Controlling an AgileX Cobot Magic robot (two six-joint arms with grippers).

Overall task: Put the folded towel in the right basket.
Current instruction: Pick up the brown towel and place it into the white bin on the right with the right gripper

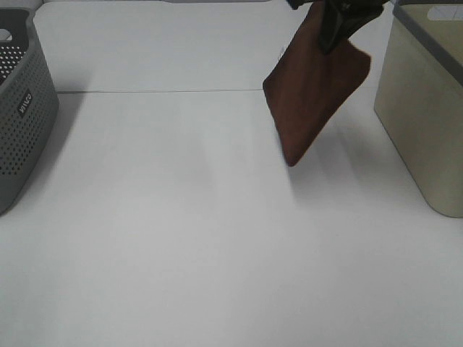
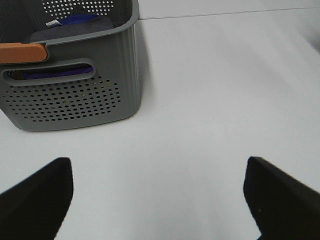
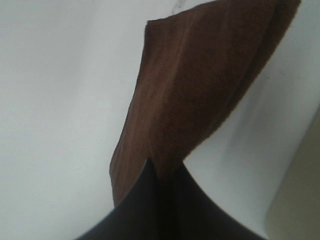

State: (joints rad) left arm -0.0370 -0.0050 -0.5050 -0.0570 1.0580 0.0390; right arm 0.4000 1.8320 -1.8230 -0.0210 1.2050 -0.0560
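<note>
While the right end effector (image 1: 338, 29) clenched the folded towel (image 1: 315, 94) by its upper corner, the cloth hung long-axis down, clear of the surface (image 1: 181, 231), just beside the right basket (image 1: 423, 116), not yet over it; the left end effector (image 2: 160, 197), released, lay farther off.

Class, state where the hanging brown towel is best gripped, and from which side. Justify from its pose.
Its top corner, pinched from above, as the right gripper does: the folded towel hangs in a diamond, so its layers drape together below.
</note>
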